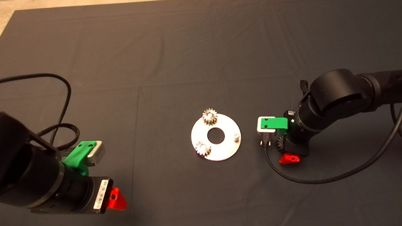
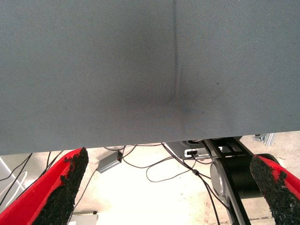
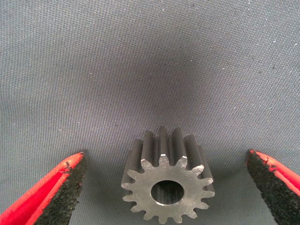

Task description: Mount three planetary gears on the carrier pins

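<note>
Third gear (image 3: pixel 166 185) lies flat on mat (image 1: pixel 194 37) right of disc (image 1: pixel 226 151), mostly hidden under right gripper (image 3: pixel 166 187), fingers spread wide around it, not touching. Two gears (image 1: pixel 209 116) (image 1: pixel 203 148) sit on disc; one pin (image 1: pixel 236 136) bare. Left gripper (image 2: pixel 168 187) open, well left of disc.

third gear (image 1: pixel 280 144): mostly hidden under right hand (image 1: pixel 287 148) | left hand (image 2: pixel 168 197): fingers cropped

A robotics lab: dark mat (image 1: pixel 194 37), bare floor (image 2: pixel 154 197), trailing cables (image 2: pixel 159 164).
</note>
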`<state>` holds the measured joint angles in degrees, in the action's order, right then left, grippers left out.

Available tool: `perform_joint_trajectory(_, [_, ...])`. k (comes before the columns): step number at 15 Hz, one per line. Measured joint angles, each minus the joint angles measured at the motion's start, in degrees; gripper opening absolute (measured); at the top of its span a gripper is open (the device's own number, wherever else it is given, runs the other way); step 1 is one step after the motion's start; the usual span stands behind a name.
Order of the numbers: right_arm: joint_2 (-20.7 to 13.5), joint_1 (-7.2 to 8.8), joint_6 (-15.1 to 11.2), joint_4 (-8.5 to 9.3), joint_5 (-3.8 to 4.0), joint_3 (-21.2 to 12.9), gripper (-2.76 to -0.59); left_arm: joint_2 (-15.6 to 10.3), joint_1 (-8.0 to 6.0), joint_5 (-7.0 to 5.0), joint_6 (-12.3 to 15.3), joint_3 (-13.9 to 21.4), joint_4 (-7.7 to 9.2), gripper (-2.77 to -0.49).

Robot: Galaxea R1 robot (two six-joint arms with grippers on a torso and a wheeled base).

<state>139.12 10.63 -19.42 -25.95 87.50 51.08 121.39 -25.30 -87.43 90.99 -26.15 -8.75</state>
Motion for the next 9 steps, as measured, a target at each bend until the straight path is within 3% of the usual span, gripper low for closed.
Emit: perform_joint_trajectory(9, [-0.09, 0.0, 0.05, 0.0, 0.01, 0.0, -1.11, -0.76, 0.0, 0.02, 0.0, 0.07, 0.11, -0.78])
